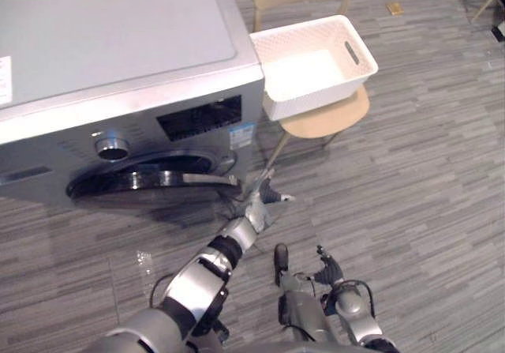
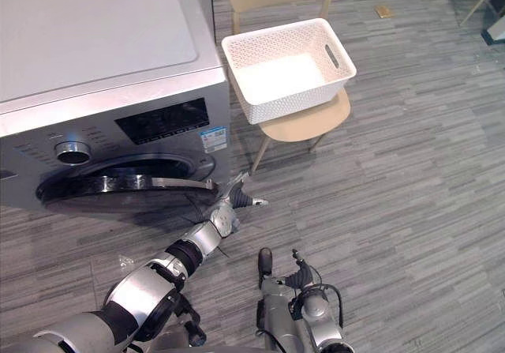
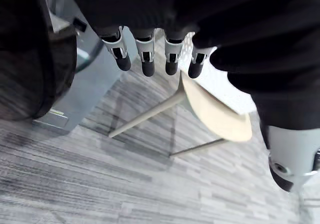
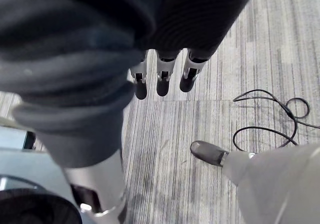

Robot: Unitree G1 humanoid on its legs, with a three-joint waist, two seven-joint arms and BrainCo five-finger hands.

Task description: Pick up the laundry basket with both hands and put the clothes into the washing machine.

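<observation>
Laundry basket point(image 1: 316, 65): on chair point(image 1: 335, 118) beside washing machine point(image 1: 118, 69). Left hand point(image 1: 263, 204): fingers straight, empty, near open door point(image 1: 150, 181). Right hand point(image 1: 304, 286): relaxed, empty, low above floor point(image 1: 426, 211).

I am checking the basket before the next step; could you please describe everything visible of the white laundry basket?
The laundry basket is white, rectangular and plastic-looking, with perforated lattice walls and an oval handle slot in one end wall. It stands upright, open-topped, on the beige chair seat beside the washing machine. No clothes show inside; nothing else visibly touches it.
</observation>
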